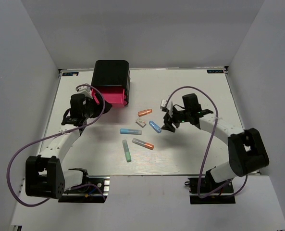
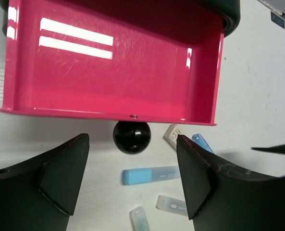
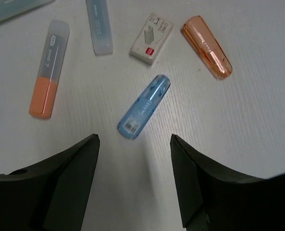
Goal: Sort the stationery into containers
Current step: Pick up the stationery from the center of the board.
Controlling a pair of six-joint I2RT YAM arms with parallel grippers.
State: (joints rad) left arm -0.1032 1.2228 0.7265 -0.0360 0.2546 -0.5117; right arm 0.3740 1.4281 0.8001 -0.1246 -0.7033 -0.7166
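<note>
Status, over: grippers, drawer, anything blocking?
Left gripper open, lined up on drawer knob. Right gripper open, aimed at blue marker. Pink drawer open, nothing seen inside. Nothing blocking.

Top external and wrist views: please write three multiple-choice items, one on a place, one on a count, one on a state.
1. Where does the white block lie? A) in the pink drawer B) on the green stick C) on the table, among the sticks
2. How many sticks lie on the table? A) five B) three C) eight
3. How is the pink drawer? A) shut B) pulled out, nothing seen inside C) pulled out, full

1 C: the right wrist view shows it on the table near the blue stick.
2 A: orange stick, blue stick, light blue stick, green stick, grey stick.
3 B: the left wrist view shows its bare floor.
</note>
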